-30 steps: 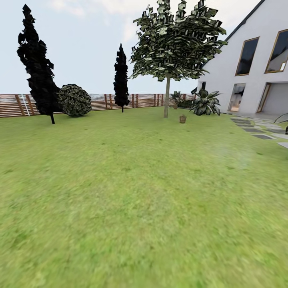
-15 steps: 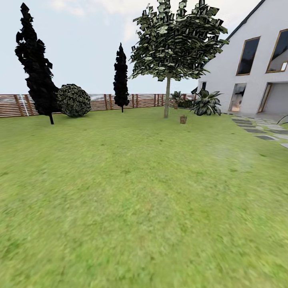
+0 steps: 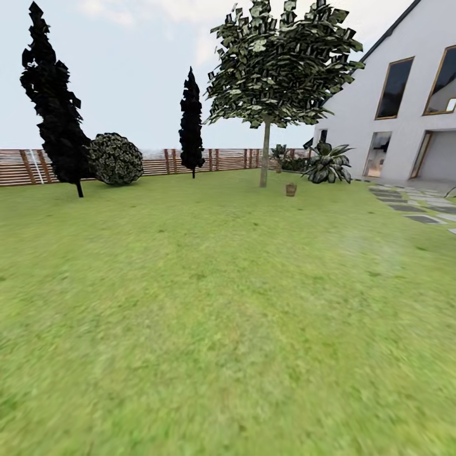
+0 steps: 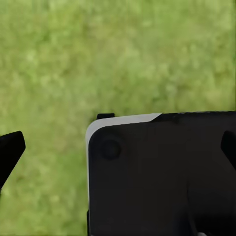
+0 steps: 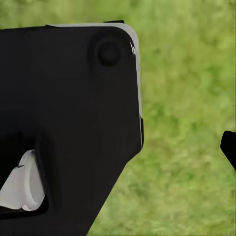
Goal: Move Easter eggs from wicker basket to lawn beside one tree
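One wicker basket [image 3: 291, 189] beside one tree [image 3: 265, 152]; both claws' states unclear.

Head view: standing height, facing forward across the lawn [image 3: 209, 304] toward the distant tree [image 3: 265, 152], fence [image 3: 158, 161] and house [image 3: 405, 126], horizon high in frame. Left wrist view: aimed down, close over grass, past a dark robot body [image 4: 162, 177]. Right wrist view: likewise down and close. Shared by all three: the lawn.
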`<state>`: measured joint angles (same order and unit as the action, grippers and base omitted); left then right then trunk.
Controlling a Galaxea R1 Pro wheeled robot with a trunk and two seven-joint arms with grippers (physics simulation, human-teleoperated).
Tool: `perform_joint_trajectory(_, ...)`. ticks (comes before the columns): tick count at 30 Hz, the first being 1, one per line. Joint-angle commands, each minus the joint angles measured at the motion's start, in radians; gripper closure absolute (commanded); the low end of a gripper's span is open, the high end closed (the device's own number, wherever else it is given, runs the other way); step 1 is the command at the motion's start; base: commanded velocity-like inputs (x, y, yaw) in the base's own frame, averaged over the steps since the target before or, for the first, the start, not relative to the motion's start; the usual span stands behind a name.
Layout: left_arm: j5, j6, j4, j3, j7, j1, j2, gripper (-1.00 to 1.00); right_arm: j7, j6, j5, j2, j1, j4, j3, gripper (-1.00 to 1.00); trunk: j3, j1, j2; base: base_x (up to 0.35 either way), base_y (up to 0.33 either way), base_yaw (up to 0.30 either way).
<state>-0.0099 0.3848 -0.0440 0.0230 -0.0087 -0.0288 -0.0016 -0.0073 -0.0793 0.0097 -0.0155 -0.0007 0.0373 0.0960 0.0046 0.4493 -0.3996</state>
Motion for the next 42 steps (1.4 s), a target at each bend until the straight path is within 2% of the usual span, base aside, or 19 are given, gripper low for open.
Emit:
perform_joint_trajectory(1,-0.001,0.003,0.001,0.002,-0.001,0.0,0.0,-1.0,0.0,-0.004,0.001,0.0,0.0,-0.001,0.007,-1.0,0.0,0.001,0.0,0.261,0.0,0.0)
perform_joint_trajectory(42,-0.001,0.004,0.001,0.003,-0.001,0.0,-0.001,-1.0,0.0,-0.004,0.001,0.0,0.0,-0.001,0.007,-1.0,0.0,0.001,0.0,0.295,0.0,0.0)
